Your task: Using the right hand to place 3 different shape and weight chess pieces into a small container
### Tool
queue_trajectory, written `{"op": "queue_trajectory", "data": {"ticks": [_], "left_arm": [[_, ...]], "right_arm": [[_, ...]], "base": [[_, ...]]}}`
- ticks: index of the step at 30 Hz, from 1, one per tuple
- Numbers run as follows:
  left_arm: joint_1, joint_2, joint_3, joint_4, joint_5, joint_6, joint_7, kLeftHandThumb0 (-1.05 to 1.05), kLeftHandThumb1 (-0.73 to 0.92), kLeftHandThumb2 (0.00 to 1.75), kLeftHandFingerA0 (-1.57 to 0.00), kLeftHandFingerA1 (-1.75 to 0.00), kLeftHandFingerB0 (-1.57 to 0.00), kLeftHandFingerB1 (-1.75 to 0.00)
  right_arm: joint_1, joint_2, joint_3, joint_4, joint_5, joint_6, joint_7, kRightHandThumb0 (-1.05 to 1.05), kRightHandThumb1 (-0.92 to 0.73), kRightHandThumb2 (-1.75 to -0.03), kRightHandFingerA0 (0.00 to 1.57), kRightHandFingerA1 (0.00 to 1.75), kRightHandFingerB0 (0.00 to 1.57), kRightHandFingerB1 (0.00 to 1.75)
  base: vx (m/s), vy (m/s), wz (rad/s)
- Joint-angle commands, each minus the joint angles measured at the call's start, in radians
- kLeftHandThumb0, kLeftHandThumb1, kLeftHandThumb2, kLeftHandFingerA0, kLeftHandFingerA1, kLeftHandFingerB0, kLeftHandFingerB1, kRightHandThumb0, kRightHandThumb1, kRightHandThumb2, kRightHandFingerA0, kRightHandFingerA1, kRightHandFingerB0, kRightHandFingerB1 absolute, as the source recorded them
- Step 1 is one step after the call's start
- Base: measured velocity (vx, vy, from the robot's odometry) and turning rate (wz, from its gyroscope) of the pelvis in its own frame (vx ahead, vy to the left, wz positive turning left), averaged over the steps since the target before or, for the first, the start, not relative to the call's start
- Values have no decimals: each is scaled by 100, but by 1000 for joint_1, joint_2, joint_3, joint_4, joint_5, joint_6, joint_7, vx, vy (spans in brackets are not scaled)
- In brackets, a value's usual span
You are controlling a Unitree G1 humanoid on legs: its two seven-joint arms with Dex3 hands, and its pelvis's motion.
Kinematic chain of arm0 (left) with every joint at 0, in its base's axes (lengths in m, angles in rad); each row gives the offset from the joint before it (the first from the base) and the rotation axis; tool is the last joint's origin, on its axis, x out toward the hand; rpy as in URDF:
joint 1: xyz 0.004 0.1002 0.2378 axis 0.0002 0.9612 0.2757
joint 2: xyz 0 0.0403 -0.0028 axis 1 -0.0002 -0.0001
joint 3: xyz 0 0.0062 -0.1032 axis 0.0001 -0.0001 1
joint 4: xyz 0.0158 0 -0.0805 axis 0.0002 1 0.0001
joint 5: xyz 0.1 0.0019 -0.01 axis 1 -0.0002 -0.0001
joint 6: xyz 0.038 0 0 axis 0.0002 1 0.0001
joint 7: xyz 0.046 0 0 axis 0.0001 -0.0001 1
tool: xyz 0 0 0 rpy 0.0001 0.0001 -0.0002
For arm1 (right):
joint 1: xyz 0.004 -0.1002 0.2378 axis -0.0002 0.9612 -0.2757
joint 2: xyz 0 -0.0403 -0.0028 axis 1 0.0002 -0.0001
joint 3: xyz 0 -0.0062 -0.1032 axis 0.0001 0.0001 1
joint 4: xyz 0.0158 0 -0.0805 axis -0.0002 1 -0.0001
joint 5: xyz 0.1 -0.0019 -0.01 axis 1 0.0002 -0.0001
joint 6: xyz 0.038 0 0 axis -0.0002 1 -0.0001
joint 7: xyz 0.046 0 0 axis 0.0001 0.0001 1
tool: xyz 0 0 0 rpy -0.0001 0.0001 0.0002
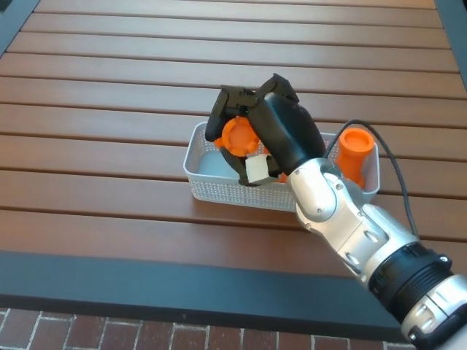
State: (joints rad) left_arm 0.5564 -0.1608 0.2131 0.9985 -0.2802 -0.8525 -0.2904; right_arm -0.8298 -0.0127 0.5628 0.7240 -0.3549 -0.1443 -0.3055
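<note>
My right hand (pixel 255 131) hangs over the left half of the small white mesh basket (pixel 198 171), shut on an orange chess piece (pixel 237 135) whose notched top faces the camera. The piece sits low, at about the height of the basket's rim. A second orange piece (pixel 354 154) stands upright at the basket's right end. My forearm hides most of the basket's middle, where a sliver of orange (pixel 281 177) shows. My left hand is out of the picture.
The basket rests on a brown slatted wooden table (pixel 102 109). A dark frame (pixel 146 288) edges the table's near side, with brick floor (pixel 109 337) below it. A black cable (pixel 387 157) loops by my right wrist.
</note>
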Motion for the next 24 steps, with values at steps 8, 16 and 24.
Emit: {"op": "queue_trajectory", "data": {"ticks": [8, 16, 24], "left_arm": [[25, 11, -8, 0, 47, 6, 13, -11, 23, 161, -130, -152, -116, -138], [20, 9, 0, 10, 21, 23, -11, -11, 19, 163, -134, -153, -116, -142], [21, 22, -12, 4, 45, -4, -9, -12, 21, 165, -134, -148, -117, -137]], "right_arm": [[-9, -27, 7, 70, -109, -95, 36, -14, -61, -96, 82, 170, 70, 152], [-14, -10, -2, 100, -98, -78, 150, -27, -79, -63, 84, 153, 57, 46], [-68, -27, 18, 97, -165, 78, 262, -70, -55, -91, 0, 30, 8, 34]], "base": [[0, 0, 0], [0, 0, 0], [0, 0, 0]]}}
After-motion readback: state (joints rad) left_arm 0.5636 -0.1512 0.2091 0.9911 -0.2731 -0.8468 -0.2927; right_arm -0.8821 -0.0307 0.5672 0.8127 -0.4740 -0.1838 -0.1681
